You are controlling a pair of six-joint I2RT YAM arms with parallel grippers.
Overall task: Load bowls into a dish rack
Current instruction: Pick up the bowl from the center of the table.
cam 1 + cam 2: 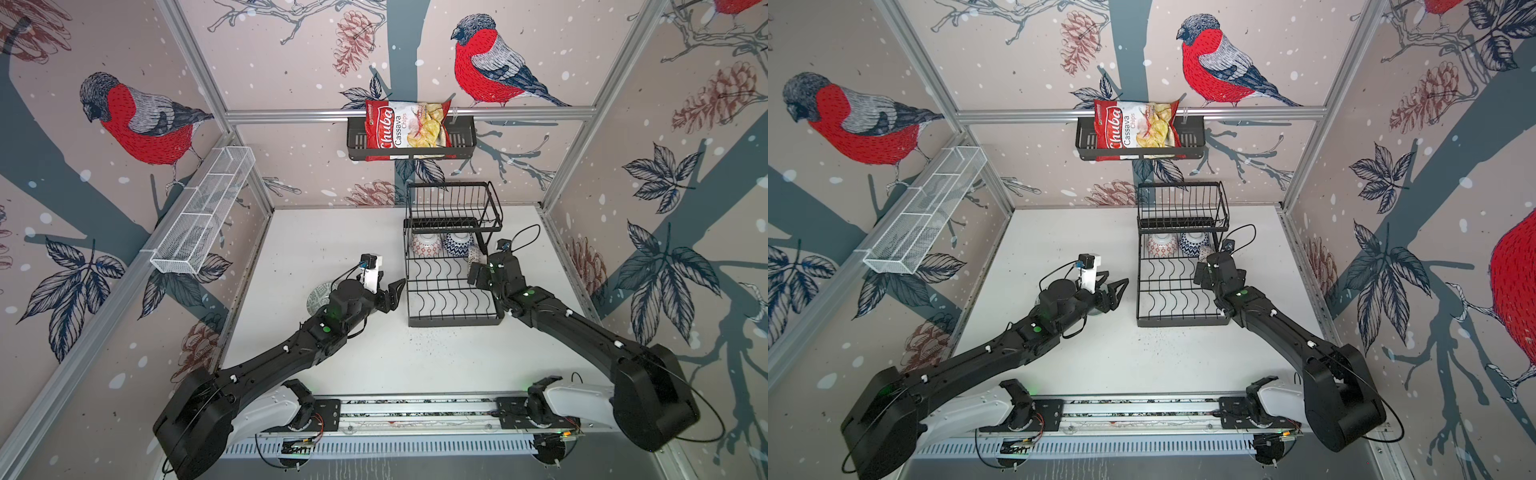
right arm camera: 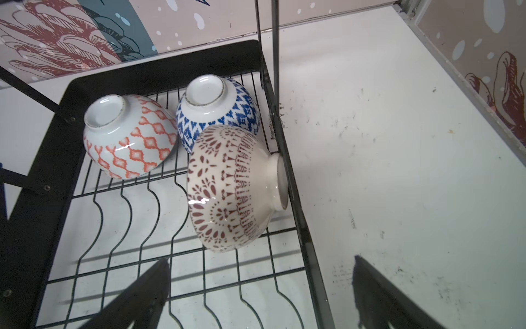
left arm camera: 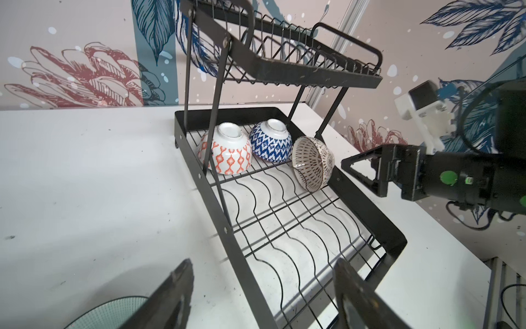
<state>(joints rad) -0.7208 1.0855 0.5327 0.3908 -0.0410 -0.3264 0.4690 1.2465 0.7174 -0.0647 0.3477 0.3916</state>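
The black wire dish rack (image 1: 455, 321) (image 3: 242, 256) (image 2: 159, 65) stands at the back right of the white table. At its far end, under the raised basket, an orange-red bowl (image 1: 426, 245) (image 2: 133, 142) and a blue bowl (image 1: 457, 243) (image 2: 227, 114) rest upside down. A brown-patterned bowl (image 3: 311, 162) (image 2: 227, 193) lies on its side against the rack's right rim. My right gripper (image 1: 473, 274) (image 2: 260, 260) hangs open and empty just in front of it. My left gripper (image 1: 392, 293) (image 3: 262, 265) is open and empty beside the rack's left rim. A teal bowl (image 1: 320, 297) (image 3: 111, 313) sits on the table, mostly hidden under the left wrist.
The rack's raised basket (image 1: 453, 208) overhangs the far bowls. On the back wall hangs a black basket (image 1: 461, 141) with a chips bag (image 1: 405, 124). A long white mesh tray (image 1: 203, 212) is fixed to the left wall. Enclosure walls stand close on three sides.
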